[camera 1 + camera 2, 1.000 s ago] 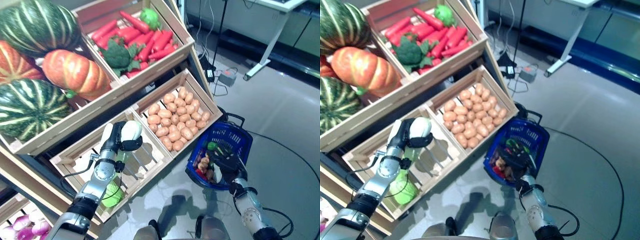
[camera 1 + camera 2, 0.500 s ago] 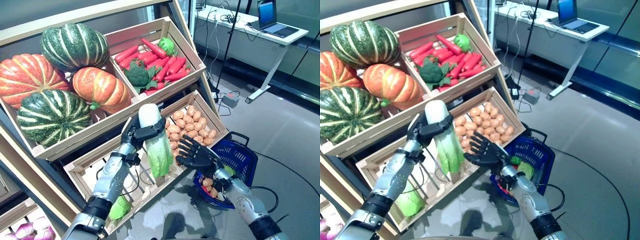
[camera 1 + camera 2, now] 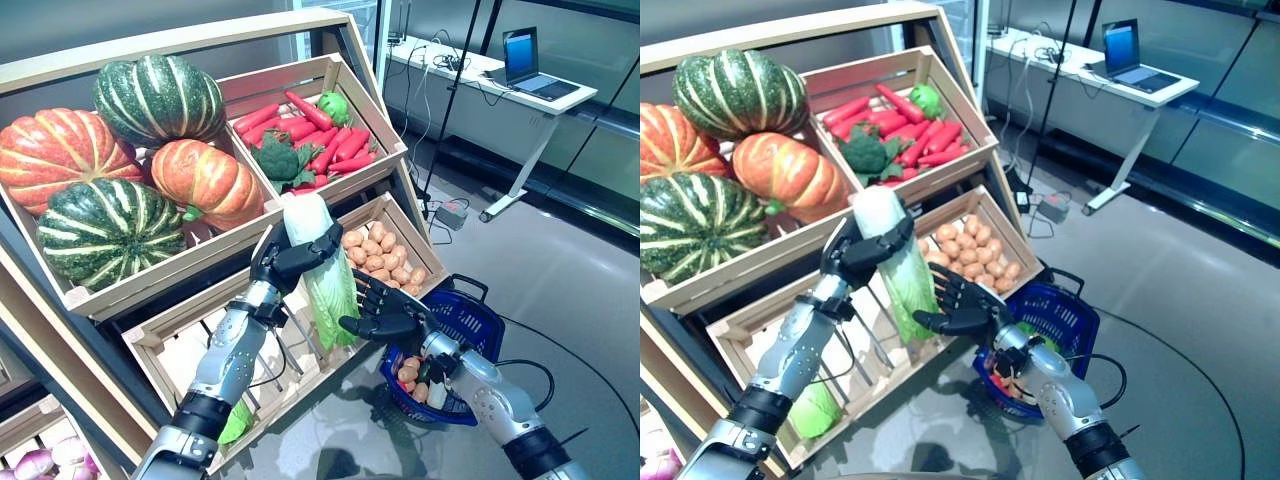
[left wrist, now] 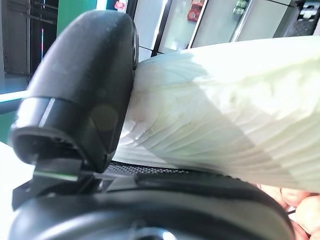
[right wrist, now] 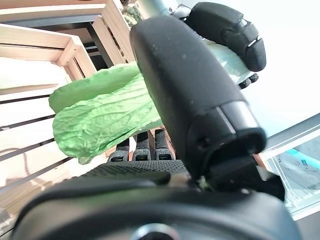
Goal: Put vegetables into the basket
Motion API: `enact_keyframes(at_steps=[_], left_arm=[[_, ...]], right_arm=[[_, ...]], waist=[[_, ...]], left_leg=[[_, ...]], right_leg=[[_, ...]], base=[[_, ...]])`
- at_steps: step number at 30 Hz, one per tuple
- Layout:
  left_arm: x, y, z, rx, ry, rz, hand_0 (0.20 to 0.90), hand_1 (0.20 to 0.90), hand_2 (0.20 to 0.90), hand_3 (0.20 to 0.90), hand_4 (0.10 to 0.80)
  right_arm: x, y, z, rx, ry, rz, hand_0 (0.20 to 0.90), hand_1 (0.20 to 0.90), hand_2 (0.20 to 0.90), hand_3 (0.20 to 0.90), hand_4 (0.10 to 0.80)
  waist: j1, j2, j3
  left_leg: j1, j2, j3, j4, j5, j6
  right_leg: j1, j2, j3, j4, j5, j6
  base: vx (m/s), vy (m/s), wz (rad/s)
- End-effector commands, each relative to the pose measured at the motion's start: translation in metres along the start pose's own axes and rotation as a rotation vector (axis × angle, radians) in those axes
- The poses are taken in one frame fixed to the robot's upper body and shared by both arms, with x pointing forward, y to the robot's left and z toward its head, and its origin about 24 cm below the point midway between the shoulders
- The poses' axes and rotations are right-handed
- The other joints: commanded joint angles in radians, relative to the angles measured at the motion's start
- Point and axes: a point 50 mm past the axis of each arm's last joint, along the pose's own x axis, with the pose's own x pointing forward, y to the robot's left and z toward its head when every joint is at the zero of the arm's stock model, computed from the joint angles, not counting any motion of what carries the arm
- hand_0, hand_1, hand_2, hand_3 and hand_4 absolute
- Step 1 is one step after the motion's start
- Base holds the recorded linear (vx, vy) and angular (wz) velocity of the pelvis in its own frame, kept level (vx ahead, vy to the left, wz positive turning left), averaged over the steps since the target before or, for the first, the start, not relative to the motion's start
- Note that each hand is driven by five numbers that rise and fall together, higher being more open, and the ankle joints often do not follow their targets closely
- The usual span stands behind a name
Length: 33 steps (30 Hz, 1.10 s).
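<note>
My left hand [image 3: 285, 262] is shut on the white stem of a long napa cabbage [image 3: 328, 275] and holds it in the air in front of the wooden stand, green leaves hanging down. In the left wrist view the thumb [image 4: 85, 100] presses on the pale stem [image 4: 225, 115]. My right hand [image 3: 385, 312] is open, its fingers spread and straight at the cabbage's leafy end [image 5: 100, 115]. It is just left of and above the blue basket [image 3: 478, 322]. The basket stands on the floor and holds small brown potatoes [image 3: 409, 371] with red and green pieces.
The tiered wooden stand [image 3: 200, 262] with slanted crates fills the left; its lower right crate [image 3: 425, 262] is right behind the hands. A white desk [image 3: 520, 100] with a laptop stands at the far right. Cables and a power brick [image 3: 452, 213] lie on the grey floor.
The camera has tilted up. My left hand has lifted the cabbage out of the lower crate and carried it right. My right hand has risen from the basket to the cabbage's leaves.
</note>
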Motion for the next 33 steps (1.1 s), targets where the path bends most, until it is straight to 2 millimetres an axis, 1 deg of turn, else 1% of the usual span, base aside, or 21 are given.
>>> enact_keyframes(at_steps=[1, 5, 8, 13, 16, 19, 22, 25, 27, 29, 33], left_arm=[[0.028, -0.037, 0.034, -0.079, -0.154, -0.232, 0.300, 0.300, 0.300, 0.300, 0.400], [0.029, -0.040, 0.025, -0.091, -0.098, -0.296, 0.300, 0.300, 0.300, 0.300, 0.400], [0.028, -0.045, 0.022, -0.130, -0.087, -0.380, 0.300, 0.300, 0.300, 0.300, 0.400], [0.027, -0.061, 0.014, -0.199, -0.037, -0.543, 0.300, 0.300, 0.300, 0.300, 0.400], [0.027, -0.070, 0.008, -0.264, -0.001, -0.639, 0.300, 0.300, 0.300, 0.300, 0.400], [0.028, -0.072, 0.003, -0.308, 0.012, -0.665, 0.300, 0.300, 0.300, 0.300, 0.400], [0.026, -0.074, -0.001, -0.376, -0.005, -0.696, 0.300, 0.300, 0.300, 0.300, 0.400], [0.025, -0.078, -0.003, -0.409, -0.020, -0.726, 0.300, 0.300, 0.300, 0.300, 0.400], [0.024, -0.085, -0.004, -0.432, -0.034, -0.755, 0.300, 0.300, 0.300, 0.300, 0.400], [0.024, -0.087, -0.004, -0.442, -0.038, -0.766, 0.300, 0.300, 0.300, 0.300, 0.400], [0.026, -0.101, -0.003, -0.516, -0.062, -0.830, 0.300, 0.300, 0.300, 0.300, 0.400]], right_arm=[[0.027, 0.058, 0.063, -0.053, -0.283, 0.365, 0.900, 0.900, 0.900, 0.900, 0.800], [0.029, 0.066, 0.072, -0.067, -0.283, 0.434, 0.900, 0.900, 0.900, 0.900, 0.800], [0.029, 0.068, 0.072, -0.067, -0.244, 0.472, 0.900, 0.900, 0.900, 0.900, 0.800], [0.030, 0.076, 0.066, 0.012, -0.176, 0.604, 0.900, 0.900, 0.900, 0.900, 0.800], [0.033, 0.083, 0.069, 0.066, -0.166, 0.673, 0.900, 0.900, 0.900, 0.900, 0.800], [0.036, 0.086, 0.070, 0.101, -0.146, 0.711, 0.900, 0.900, 0.900, 0.900, 0.800], [0.040, 0.086, 0.063, 0.148, -0.083, 0.718, 0.900, 0.900, 0.900, 0.900, 0.800], [0.041, 0.089, 0.054, 0.242, -0.043, 0.743, 0.900, 0.900, 0.900, 0.900, 0.800], [0.043, 0.094, 0.048, 0.307, -0.030, 0.763, 0.900, 0.900, 0.900, 0.900, 0.800], [0.043, 0.095, 0.047, 0.322, -0.028, 0.770, 0.900, 0.900, 0.900, 0.900, 0.800], [0.047, 0.106, 0.043, 0.409, -0.023, 0.840, 0.900, 0.900, 0.900, 0.900, 0.800]], waist=[[-0.014, -0.004, -0.053], [-0.014, -0.008, -0.057], [-0.014, -0.010, -0.060], [-0.014, -0.013, -0.066], [-0.014, -0.015, -0.070], [-0.015, -0.017, -0.074], [-0.015, -0.018, -0.082], [-0.014, -0.019, -0.084], [-0.013, -0.019, -0.085], [-0.013, -0.020, -0.084], [-0.012, -0.020, -0.086]], left_leg=[[0.020, -0.035, 0.013, 0.001, -0.091, 0.028], [0.024, -0.035, 0.016, 0.001, -0.094, 0.027], [0.024, -0.034, 0.018, 0.001, -0.094, 0.026], [0.028, -0.034, 0.023, 0.001, -0.098, 0.027], [0.031, -0.033, 0.026, 0.001, -0.101, 0.027], [0.031, -0.033, 0.026, 0.001, -0.102, 0.026], [0.031, -0.032, 0.025, 0.001, -0.103, 0.025], [0.031, -0.031, 0.025, 0.001, -0.103, 0.026], [0.031, -0.031, 0.024, 0.001, -0.104, 0.027], [0.031, -0.031, 0.024, 0.001, -0.104, 0.026], [0.032, -0.030, 0.023, 0.001, -0.105, 0.026]], right_leg=[[0.016, 0.019, 0.011, 0.001, -0.043, -0.054], [0.018, 0.018, 0.013, 0.001, -0.043, -0.053], [0.017, 0.018, 0.015, 0.001, -0.041, -0.053], [0.020, 0.018, 0.020, 0.001, -0.042, -0.053], [0.021, 0.019, 0.022, 0.001, -0.041, -0.053], [0.020, 0.019, 0.026, 0.001, -0.039, -0.053], [0.019, 0.020, 0.031, 0.001, -0.040, -0.055], [0.020, 0.020, 0.031, 0.001, -0.041, -0.057], [0.021, 0.021, 0.032, 0.001, -0.041, -0.058], [0.021, 0.020, 0.031, 0.001, -0.041, -0.058], [0.023, 0.020, 0.027, 0.001, -0.041, -0.059]], base=[[0.015, -0.007, -0.04], [0.003, -0.002, -0.01], [0.000, 0.000, 0.00], [0.000, 0.000, 0.00], [0.000, 0.000, 0.00], [0.000, 0.000, 0.00], [0.000, 0.000, 0.00], [0.000, 0.000, 0.00], [0.000, 0.000, 0.00], [0.000, 0.000, 0.00], [0.000, 0.000, 0.00]])
